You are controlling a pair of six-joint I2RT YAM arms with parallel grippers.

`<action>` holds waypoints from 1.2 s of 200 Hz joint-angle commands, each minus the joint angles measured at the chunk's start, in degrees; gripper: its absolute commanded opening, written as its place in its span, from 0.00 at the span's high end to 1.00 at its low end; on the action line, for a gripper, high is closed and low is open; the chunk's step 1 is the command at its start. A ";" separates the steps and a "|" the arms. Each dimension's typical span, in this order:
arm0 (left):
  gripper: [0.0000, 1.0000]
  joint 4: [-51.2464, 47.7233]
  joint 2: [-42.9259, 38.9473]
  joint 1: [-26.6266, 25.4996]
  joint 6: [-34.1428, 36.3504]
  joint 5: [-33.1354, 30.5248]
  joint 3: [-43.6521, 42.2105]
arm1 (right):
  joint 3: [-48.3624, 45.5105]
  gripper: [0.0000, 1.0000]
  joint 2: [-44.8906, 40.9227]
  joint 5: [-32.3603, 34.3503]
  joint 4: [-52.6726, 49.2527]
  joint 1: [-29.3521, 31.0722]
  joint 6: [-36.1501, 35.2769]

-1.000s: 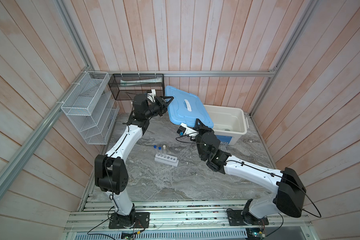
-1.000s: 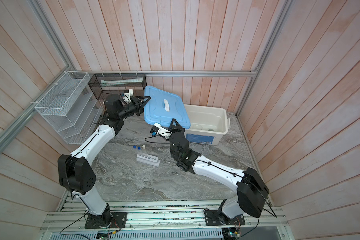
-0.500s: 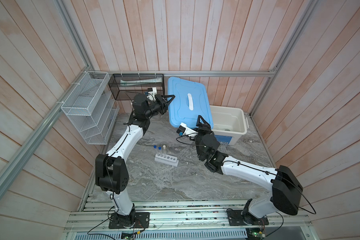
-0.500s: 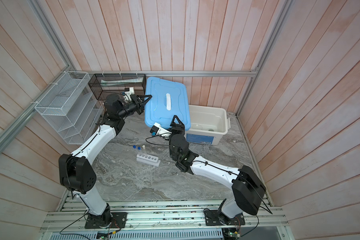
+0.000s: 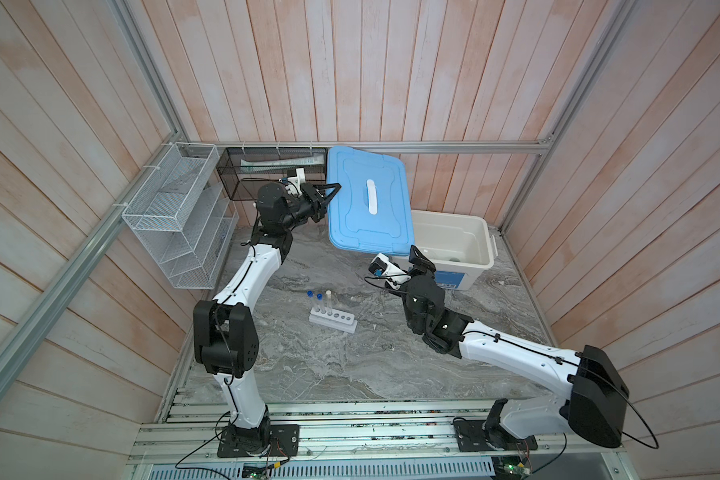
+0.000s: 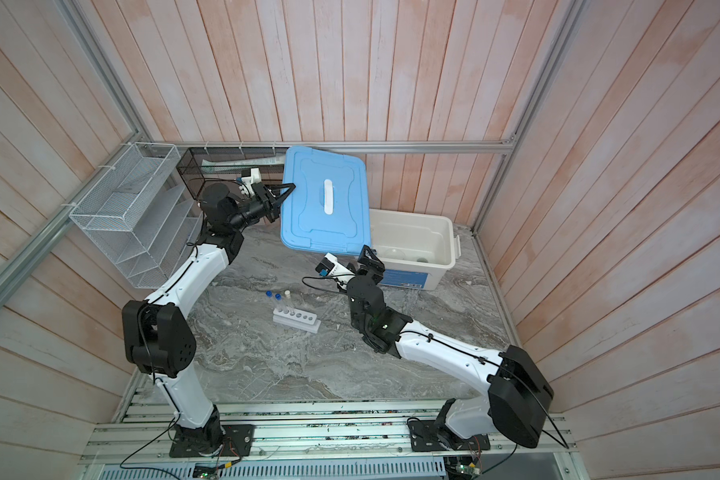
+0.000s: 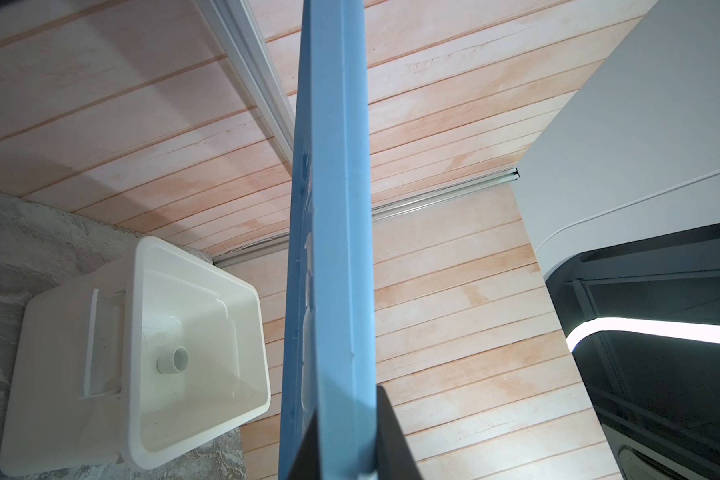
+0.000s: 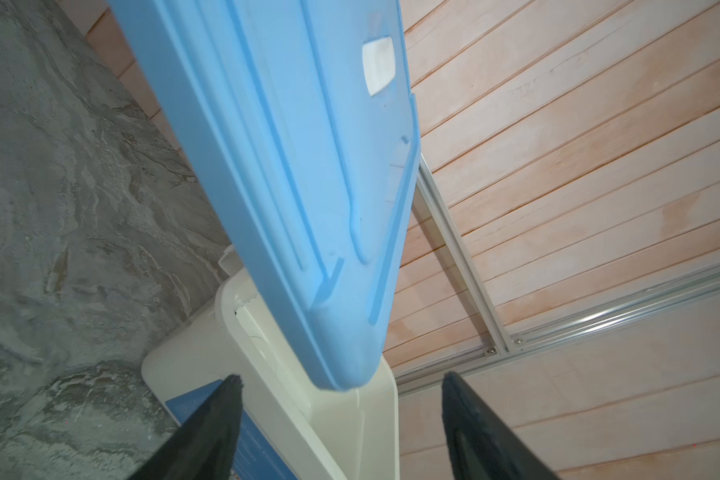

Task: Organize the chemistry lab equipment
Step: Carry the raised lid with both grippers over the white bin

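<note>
Holding the blue lid (image 5: 366,203) up roughly flat at the upper middle of both top views, the left gripper (image 5: 327,195) was clamped on the lid's left rim; my left wrist view showed that edge pinched between the black fingers (image 7: 391,440). The right gripper (image 5: 421,258) sat just below the lid's lower right corner, jaws spread wide with nothing between them. In the right wrist view that corner hung close to the near rim of the white bin (image 5: 481,249), though I could not tell whether they touched. The bin stood uncovered right of centre, with a small white round dish (image 7: 171,360) lying on its floor. Three test tubes (image 5: 320,304), two blue-capped and one white-capped, stood upright at one end of the white rack (image 5: 337,323) at the centre of the marble table (image 5: 308,374), well apart from the bin. I judged the job roughly midway: tubes racked, dish binned, lid off, but the rack not stowed and the lid not replaced. The small blue hexagonal-based piece I could not find in any view.
</note>
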 commanded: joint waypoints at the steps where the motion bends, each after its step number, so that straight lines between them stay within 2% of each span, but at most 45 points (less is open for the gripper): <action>1: 0.93 4.28 1.32 1.77 -0.58 4.65 3.02 | -0.31 0.24 -4.59 -2.06 -16.24 -0.24 15.66; 25: 0.93 2.24 2.08 2.61 2.14 9.70 4.49 | 2.21 0.24 -9.71 -10.78 -25.99 -5.43 26.51; 45: 0.93 1.82 2.29 2.64 3.84 14.24 4.69 | 7.61 0.23 -12.13 -25.04 -32.18 -13.25 34.88; 57: 0.93 -0.32 1.54 2.62 6.26 16.33 4.25 | 10.30 0.23 -12.36 -36.04 -33.76 -19.45 38.79; 75: 0.93 -2.11 -0.52 2.46 9.45 18.84 2.48 | 15.46 0.22 -9.37 -53.23 -36.36 -29.11 43.95; 93: 0.93 -3.45 -2.59 2.45 11.87 21.66 0.70 | 20.30 0.22 -4.45 -66.41 -37.73 -35.80 48.30; 109: 0.92 -2.47 -4.05 2.37 12.00 23.82 -1.70 | 22.40 0.21 -0.60 -72.17 -35.95 -39.17 52.24; 138: 0.92 -1.25 -5.93 1.60 12.08 25.88 -4.62 | 19.63 0.20 3.87 -92.15 -24.51 -43.90 61.53; 172: 0.91 -6.56 -7.23 0.87 16.87 27.57 -3.05 | 13.84 0.20 6.81 -98.66 -11.71 -44.37 69.15; 205: 0.91 -7.94 -7.75 0.15 18.09 27.80 -3.40 | 7.34 0.20 7.29 -105.39 4.43 -44.10 79.13; 240: 0.91 -8.50 -6.82 -0.58 18.50 27.87 -2.58 | 5.81 0.20 6.89 -107.10 5.88 -42.72 79.48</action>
